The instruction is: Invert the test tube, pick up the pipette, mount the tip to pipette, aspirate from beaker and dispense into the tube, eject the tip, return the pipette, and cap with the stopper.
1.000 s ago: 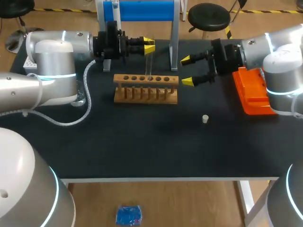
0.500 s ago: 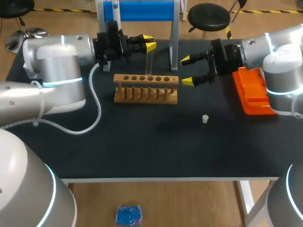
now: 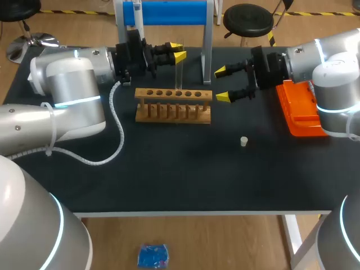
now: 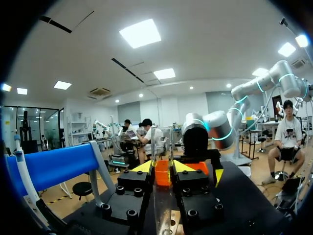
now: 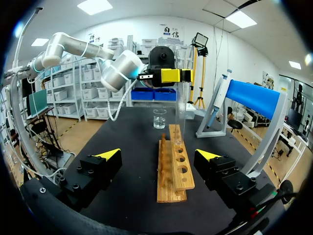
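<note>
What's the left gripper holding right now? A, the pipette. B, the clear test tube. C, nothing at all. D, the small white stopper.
B: the left gripper has its fingers on both sides of the clear test tube above the wooden rack, while the stopper lies alone on the table.

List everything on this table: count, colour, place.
test tube: one, clear, upright in the left gripper, lower end at the rack
test tube rack: one, wooden, mid-table toward the back
stopper: one, pale, loose on the table, in front and to the right of the rack
beaker: one, clear, beyond the rack's far end from the right gripper
orange box: one, under the right arm
pipette stand: one, blue bar, white frame, back edge
pipette: one, white and blue, on the stand
table: one, black
left gripper: shut on the tube
right gripper: open, right of the rack
</note>
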{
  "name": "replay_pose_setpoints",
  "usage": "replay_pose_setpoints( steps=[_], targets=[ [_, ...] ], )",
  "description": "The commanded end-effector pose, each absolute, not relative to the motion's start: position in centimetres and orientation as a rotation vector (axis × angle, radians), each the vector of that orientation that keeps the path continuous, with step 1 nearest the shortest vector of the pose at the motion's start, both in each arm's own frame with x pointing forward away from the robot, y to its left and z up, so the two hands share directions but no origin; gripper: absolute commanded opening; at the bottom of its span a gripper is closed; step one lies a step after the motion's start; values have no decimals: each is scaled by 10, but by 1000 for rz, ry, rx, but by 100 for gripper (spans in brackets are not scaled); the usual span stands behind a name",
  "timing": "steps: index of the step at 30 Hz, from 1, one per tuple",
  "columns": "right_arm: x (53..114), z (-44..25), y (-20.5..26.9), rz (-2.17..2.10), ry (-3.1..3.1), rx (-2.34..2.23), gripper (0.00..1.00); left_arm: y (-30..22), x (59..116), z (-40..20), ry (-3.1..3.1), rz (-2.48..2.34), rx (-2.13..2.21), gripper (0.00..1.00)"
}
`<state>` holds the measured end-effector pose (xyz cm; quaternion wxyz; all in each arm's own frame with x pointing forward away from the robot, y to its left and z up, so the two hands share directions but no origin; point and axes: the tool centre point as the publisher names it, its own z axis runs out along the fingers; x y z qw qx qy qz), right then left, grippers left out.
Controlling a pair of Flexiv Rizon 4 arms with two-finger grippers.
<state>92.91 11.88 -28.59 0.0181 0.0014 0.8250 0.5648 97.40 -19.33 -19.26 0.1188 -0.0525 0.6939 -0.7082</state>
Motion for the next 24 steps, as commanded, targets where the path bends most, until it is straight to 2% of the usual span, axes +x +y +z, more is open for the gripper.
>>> replay_pose_setpoints(
  steps=[1,24],
  targets=[
    [928,-286,119,1751,2562,5,100,-194,977,-195,2027,-2069,-151,0],
    [928,-286,119,1751,2562,5,100,-192,982,-213,1995,-2075,-169,0]
  ],
)
